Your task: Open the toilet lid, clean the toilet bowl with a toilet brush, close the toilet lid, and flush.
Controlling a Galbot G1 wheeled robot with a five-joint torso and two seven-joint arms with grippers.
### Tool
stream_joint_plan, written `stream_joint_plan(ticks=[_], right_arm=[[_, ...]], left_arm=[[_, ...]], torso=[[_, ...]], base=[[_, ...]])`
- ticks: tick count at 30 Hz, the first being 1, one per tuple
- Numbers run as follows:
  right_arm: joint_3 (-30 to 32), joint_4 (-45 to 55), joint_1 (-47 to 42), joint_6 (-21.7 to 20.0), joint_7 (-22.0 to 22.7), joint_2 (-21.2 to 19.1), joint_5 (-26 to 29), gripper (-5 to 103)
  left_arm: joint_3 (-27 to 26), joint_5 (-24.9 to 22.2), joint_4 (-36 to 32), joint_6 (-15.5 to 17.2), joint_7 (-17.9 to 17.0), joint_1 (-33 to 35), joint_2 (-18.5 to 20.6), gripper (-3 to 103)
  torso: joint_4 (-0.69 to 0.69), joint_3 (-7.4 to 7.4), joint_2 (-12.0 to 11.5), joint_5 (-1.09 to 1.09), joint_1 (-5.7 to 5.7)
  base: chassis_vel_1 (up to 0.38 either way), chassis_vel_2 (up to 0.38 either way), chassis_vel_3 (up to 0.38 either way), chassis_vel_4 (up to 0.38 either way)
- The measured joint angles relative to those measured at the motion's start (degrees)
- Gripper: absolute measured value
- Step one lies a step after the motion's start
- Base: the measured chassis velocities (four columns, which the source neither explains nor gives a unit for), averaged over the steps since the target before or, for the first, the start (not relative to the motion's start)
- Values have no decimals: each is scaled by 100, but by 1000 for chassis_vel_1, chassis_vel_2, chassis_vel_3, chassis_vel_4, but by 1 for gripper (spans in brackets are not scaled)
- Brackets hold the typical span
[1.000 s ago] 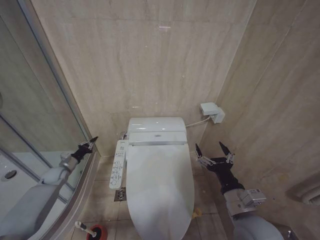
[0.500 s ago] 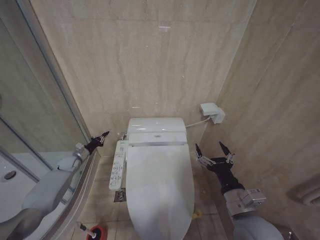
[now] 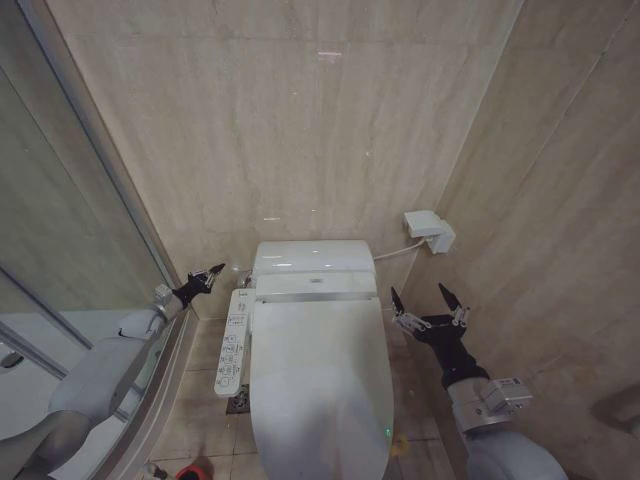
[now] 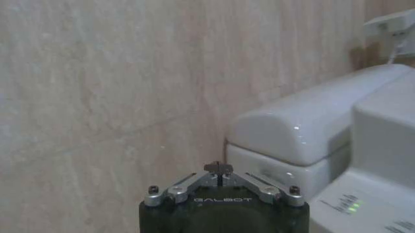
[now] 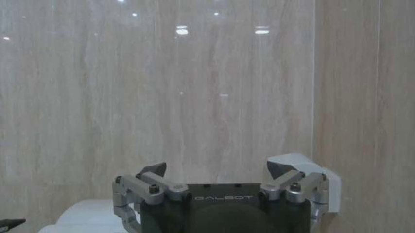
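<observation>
Task at the start, by my reading: toilet lid (image 3: 318, 385) lies flat over the bowl, unopened; the brush's red holder (image 3: 197, 467) sits on the floor at 7 o'clock. Left gripper (image 3: 212, 273), fingers pressed together, hovers at 10 o'clock just beside the side control panel (image 3: 232, 340), which flanks the lid's edge. Right gripper (image 3: 428, 298), fingers spread, waits at 3 o'clock near the wall.

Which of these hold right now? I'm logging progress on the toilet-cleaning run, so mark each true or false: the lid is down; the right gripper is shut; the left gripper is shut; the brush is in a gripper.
1. The toilet lid is down. True.
2. The right gripper is shut. False: its fingers are spread wide, beside the toilet.
3. The left gripper is shut. True: it is empty, near the side control panel.
4. The toilet brush is in a gripper. False: it stands on the floor.
</observation>
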Motion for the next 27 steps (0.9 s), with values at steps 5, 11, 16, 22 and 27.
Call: stream_joint_plan(ticks=[5, 11, 16, 22, 27], right_arm=[[0, 0, 0, 0, 0, 0, 0, 100], [0, 0, 0, 0, 0, 0, 0, 100], [0, 0, 0, 0, 0, 0, 0, 100], [0, 0, 0, 0, 0, 0, 0, 100], [0, 0, 0, 0, 0, 0, 0, 100]], left_arm=[[32, 27, 123, -82, 244, -58, -83, 0], [55, 53, 316, -147, 473, -149, -152, 0], [87, 127, 497, -192, 663, -178, -206, 0], [125, 279, 947, -327, 1149, -391, -271, 0], [161, 332, 1211, -372, 1384, -534, -334, 0]], torso=[[0, 0, 0, 0, 0], [-2, 0, 0, 0, 0], [0, 0, 0, 0, 0], [0, 0, 0, 0, 0], [0, 0, 0, 0, 1]], base=[[0, 0, 0, 0], [0, 0, 0, 0], [0, 0, 0, 0], [0, 0, 0, 0], [0, 0, 0, 0]])
